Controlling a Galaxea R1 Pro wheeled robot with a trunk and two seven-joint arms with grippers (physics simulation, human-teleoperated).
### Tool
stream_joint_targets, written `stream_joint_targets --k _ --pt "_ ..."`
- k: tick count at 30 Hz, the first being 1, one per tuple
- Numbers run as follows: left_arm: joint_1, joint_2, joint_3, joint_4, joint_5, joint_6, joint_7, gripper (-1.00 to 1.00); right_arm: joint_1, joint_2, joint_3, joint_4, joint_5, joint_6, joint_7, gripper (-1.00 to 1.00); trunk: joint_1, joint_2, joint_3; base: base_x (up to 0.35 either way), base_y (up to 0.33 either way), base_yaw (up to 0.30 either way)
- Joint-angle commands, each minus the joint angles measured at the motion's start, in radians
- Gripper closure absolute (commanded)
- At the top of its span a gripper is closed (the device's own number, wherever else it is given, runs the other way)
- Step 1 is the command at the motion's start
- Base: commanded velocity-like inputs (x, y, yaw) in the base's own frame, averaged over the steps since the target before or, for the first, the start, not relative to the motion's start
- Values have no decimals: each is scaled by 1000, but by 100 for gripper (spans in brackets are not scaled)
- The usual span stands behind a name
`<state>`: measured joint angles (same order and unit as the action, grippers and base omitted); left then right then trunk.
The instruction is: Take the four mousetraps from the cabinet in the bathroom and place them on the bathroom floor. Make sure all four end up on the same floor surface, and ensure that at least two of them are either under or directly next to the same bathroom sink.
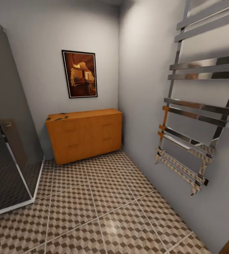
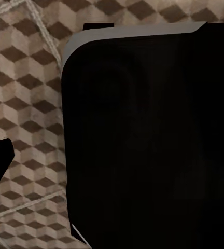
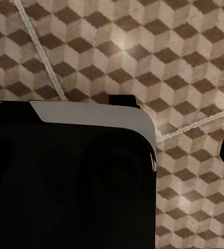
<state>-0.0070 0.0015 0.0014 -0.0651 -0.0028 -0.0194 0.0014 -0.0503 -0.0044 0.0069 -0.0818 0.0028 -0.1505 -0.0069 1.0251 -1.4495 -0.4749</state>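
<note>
The orange-brown cabinet (image 1: 89, 135) stands against the far wall in the room's corner. Several tiny dark mousetraps (image 1: 59, 118) lie on the left end of its top, too small to make out in detail. Cube-patterned bathroom floor (image 1: 104, 197) stretches between me and the cabinet. The bathroom sink is out of view. Both wrist views look down on the floor (image 2: 24, 104) (image 3: 143, 46) past a large black body of the robot (image 2: 153, 140) (image 3: 65, 181). A dark sliver sits at the edge of each wrist view, and I cannot tell how the jaws stand.
A dark glass shower enclosure (image 1: 5, 148) with a white base fills the left side. A chrome towel rail (image 1: 195, 116) juts from the right wall. A framed picture (image 1: 80, 73) hangs above the cabinet. Open tiled floor runs up to the cabinet's front.
</note>
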Motion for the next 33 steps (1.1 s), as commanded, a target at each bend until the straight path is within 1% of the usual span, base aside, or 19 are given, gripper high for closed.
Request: stream_joint_targets --k 1,27,33 --pt "-1 0 0 1 0 -2 0 -100 0 0 1 0 0 -3 -1 -100 0 -1 -1 0 0 288" --pt "-1 0 -1 1 0 -2 0 -100 -1 -1 1 0 -1 -3 -1 -100 0 -1 -1 0 0 287" --pt "-1 0 0 1 0 -2 0 -100 -1 -2 1 -1 -1 -3 0 -100 0 -1 -1 0 0 142"
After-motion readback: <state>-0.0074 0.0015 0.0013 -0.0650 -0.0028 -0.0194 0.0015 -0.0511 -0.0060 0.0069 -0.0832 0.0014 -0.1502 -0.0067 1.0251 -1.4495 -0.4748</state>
